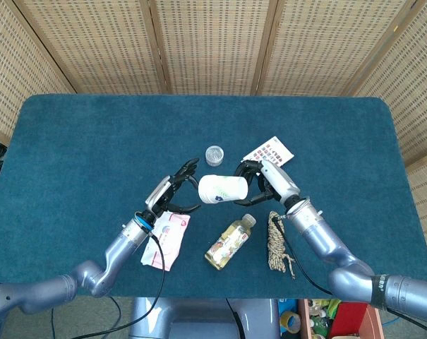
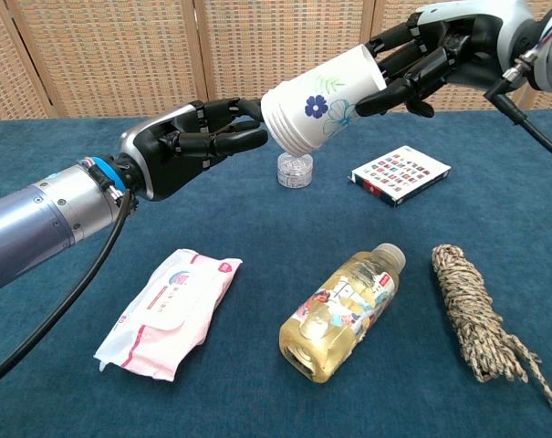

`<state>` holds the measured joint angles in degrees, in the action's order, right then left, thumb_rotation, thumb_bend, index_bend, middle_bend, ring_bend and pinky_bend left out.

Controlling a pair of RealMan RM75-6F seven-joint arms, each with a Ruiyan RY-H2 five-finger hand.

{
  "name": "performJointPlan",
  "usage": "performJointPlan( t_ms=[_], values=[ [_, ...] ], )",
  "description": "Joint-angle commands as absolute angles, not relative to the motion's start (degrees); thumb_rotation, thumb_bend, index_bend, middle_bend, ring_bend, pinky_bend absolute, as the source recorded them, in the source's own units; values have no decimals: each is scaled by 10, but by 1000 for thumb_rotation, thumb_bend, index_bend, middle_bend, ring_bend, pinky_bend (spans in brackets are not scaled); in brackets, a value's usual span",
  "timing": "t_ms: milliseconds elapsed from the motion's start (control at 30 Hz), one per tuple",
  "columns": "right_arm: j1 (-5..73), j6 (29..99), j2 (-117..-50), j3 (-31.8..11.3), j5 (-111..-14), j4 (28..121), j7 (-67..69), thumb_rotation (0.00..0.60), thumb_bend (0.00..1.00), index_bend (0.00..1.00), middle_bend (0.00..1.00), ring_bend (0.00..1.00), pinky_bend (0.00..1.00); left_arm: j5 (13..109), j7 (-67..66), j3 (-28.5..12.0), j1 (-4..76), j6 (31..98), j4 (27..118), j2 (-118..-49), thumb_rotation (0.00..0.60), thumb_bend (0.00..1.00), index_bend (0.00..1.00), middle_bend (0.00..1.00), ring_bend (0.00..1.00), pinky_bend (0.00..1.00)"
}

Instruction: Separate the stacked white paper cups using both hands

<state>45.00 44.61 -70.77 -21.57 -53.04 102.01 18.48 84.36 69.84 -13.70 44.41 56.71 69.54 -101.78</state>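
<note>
One soft plastic wipes pack (image 2: 169,313), pink and white, lies flat at your far left on the napped blue table (image 2: 66,383). Your left hand (image 2: 186,143) reaches level toward the cups, dark fingers spread, tips at the stack's rim end; whether they touch it, you cannot tell. It holds nothing. The stacked white paper cups (image 2: 319,106), flower-printed, ribbed at the nested rims, hang tilted in the air above the table's middle, mouth toward your left hand. Below: one small clear lidded jar (image 2: 295,169), one amber plastic bottle (image 2: 344,310) on its side. Your right hand (image 2: 430,59) grips the cups' base end from the side. One card box (image 2: 400,173), one coil of twisted rope (image 2: 476,309).
</note>
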Motion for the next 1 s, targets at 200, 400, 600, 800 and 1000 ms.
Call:
performJointPlan(
  t_ms=[200,400,600,800,1000],
  values=[
    [448,446,-706,-215,-532,1021,186,600,237,766,664,555,802,845,707,-132,452,567,689,-1026,600,269,515,36,0,0],
    [446,445,-705,-214,-535,1022,188,600,236,766,664,555,802,844,709,-132,458,569,687,-1031,600,294,545,36,0,0],
    [445,446,-703,-214,-536,1025,187,600,237,766,664,556,802,844,709,-133,463,570,687,-1033,600,320,550,36,0,0],
    [445,446,-703,-213,-536,1027,185,600,237,766,664,555,802,844,710,-133,470,567,689,-1033,600,361,553,36,0,0],
    [446,446,-706,-212,-534,1025,183,600,237,766,664,555,802,846,715,-130,477,565,684,-1036,600,387,553,36,0,0]
  ],
)
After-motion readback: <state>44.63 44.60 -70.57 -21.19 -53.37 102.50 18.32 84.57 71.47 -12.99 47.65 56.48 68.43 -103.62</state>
